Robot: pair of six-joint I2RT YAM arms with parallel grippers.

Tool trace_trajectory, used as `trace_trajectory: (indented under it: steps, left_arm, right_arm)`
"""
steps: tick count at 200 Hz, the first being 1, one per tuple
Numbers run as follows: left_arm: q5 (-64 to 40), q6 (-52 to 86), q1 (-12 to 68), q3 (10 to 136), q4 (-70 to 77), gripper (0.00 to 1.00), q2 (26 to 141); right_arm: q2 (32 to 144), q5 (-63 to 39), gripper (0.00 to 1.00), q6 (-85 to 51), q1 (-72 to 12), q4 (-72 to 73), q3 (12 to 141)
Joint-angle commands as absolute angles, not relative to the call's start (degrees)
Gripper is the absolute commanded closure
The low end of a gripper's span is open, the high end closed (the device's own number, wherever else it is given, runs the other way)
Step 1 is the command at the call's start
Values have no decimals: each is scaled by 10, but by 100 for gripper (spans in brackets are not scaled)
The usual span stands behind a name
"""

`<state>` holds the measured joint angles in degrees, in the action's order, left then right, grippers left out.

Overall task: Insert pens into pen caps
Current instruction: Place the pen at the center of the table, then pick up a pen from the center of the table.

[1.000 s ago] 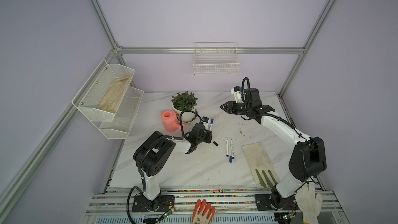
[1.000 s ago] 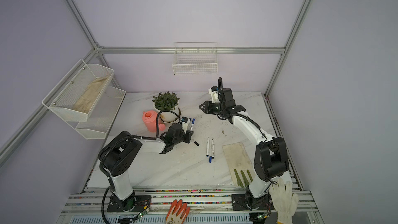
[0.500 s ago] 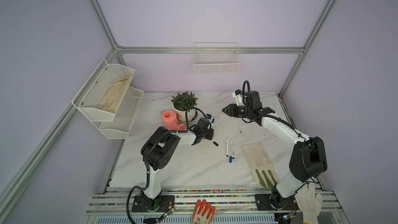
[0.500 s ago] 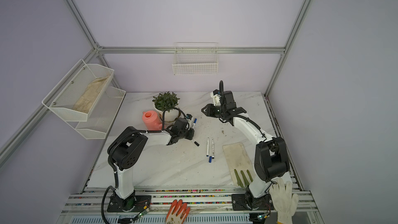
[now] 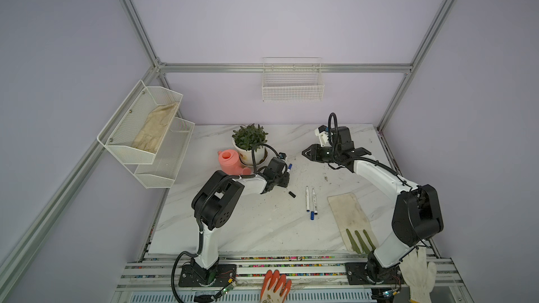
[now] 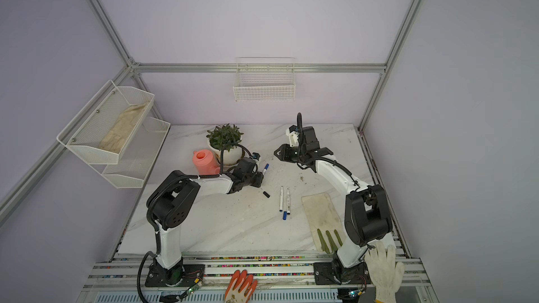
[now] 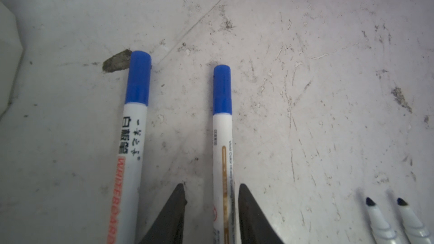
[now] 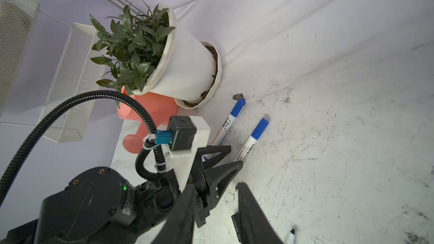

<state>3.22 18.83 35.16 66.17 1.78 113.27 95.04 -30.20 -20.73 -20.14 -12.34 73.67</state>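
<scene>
In both top views the left gripper sits low on the table near the plant pot. Its forearm stretches out almost level from a raised elbow. The right gripper hangs well above the surface, held level and pointing across towards the left one. Two uncapped pens lie side by side mid-table, with the black cap just beside them. In the left wrist view the fingers stand parted on either side of a capped pen. A sliver of table shows on each side of it, so they grip nothing. A second capped pen lies near it and roughly parallel, blue cap on as well. The step looks like letting go of a finished pen. The fingers should open a little wider and lift straight up, so that neither pad nudges the barrel and rolls it into its neighbour. After that the arm can swing over to the bare tips. In the right wrist view that arm's fingers are partly open with nothing between them. From there they are well placed to come down on the black cap.
</scene>
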Motion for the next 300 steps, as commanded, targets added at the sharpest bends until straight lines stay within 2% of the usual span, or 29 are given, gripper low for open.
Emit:
trace_trajectory:
  steps: [1,40,49,85,159,202,233,300]
  left_arm:
    - [29,170,357,685,20,57,1071]
    - [-1,126,406,657,24,51,1026]
    - [-17,126,419,646,35,47,1023]
    - [-44,82,466,633,47,39,1059]
    - [56,32,513,653,-12,38,1104]
    - [66,11,527,669,-59,39,1120]
    - [66,11,527,678,-79,45,1126]
    - [66,10,527,691,-107,74,1138]
  right_arm:
    - [921,-282,67,-202,-198,-127,732]
    - [923,-258,67,-197,-196,-140,728]
    - [923,-253,67,-194,-195,-143,728]
    - [924,-245,67,-185,-192,-148,731]
    - [912,-236,67,-169,-188,-159,730]
    - [911,-235,67,-169,-187,-158,728]
    - [912,-236,67,-171,-187,-159,729]
    - [910,-231,67,-172,-187,-159,728]
